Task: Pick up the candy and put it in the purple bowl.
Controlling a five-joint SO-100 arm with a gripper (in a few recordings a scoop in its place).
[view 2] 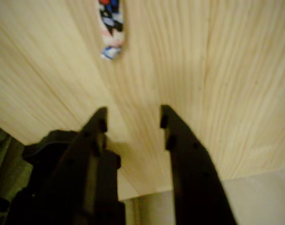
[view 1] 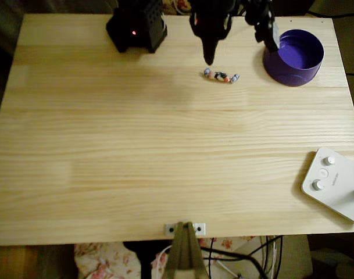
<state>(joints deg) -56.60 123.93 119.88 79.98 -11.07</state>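
Pale pine tabletop carries a black box with a red light at the back and a white device with knobs at the right edge. I see the candy lying bare just ahead of my parted, empty fingers, the purple bowl nearby to its right

Bare table surrounds the candy; the purple bowl stands well apart to its right, overhead.
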